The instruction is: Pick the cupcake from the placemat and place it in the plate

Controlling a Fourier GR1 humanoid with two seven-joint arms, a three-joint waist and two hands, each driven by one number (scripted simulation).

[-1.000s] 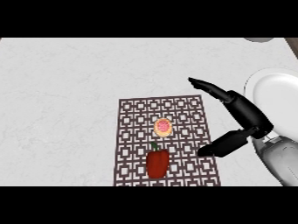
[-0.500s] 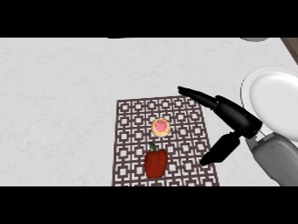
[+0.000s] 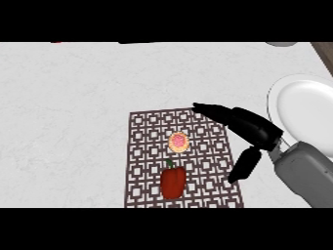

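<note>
The white plate sits at the right edge with nothing on it, and its right side is cut off by the frame. Left of it is the patterned placemat, near edge running into the bottom band. The right hand hovers over the mat's right side, spread wide, holding nothing. Red pepper at the near end. The cupcake, small with pink top, sits mid-mat just left of the hand.

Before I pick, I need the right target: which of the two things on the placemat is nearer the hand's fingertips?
The cupcake, pink-topped, lies nearer the right hand. The red pepper lies lower on the placemat.
</note>
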